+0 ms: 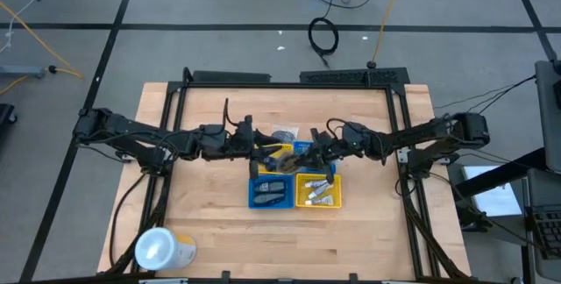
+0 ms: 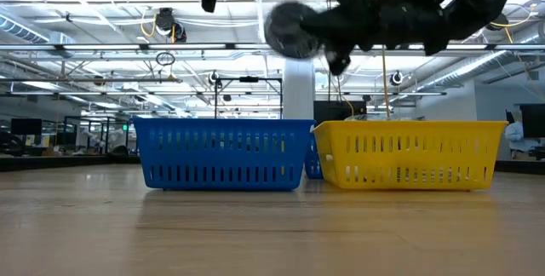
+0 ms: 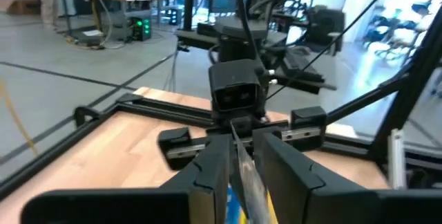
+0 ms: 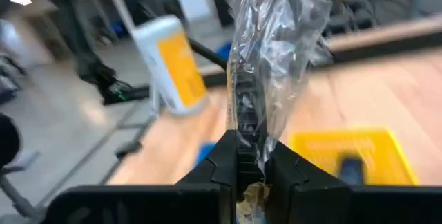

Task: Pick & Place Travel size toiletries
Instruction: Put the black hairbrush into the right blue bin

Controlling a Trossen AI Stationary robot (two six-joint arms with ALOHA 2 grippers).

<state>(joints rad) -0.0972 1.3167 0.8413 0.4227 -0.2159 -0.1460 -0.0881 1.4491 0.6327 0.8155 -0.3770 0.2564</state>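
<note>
While both arms reach in over the middle of the bench (image 1: 210, 231), we see from above the left gripper (image 1: 263, 154) and the right gripper (image 1: 302, 155) close together above the far trays, with a clear-wrapped piece (image 1: 284, 134) lying on the wood just beyond them. The blue tray (image 1: 255, 198) holds flat dark grey pieces, the yellow tray (image 1: 303, 200) little white tubes (image 1: 319, 197), and a white-topped yellow cylinder (image 1: 164, 249) lies at the near left corner.

From bench height, we see a wrapped dark round piece (image 2: 291, 29) held in the air above the gap between the blue tray (image 2: 223, 152) and the yellow tray (image 2: 410, 153), at the tip of a dark arm.

In the left wrist view, our left fingers (image 3: 210, 172) stand slightly apart with a thin clear strip (image 3: 248, 175) between them; we cannot tell whether they pinch it.

In the right wrist view, our right fingers (image 4: 222, 162) are pinching a dark ribbed piece in its clear wrapper (image 4: 266, 58), which stands up from them.
</note>
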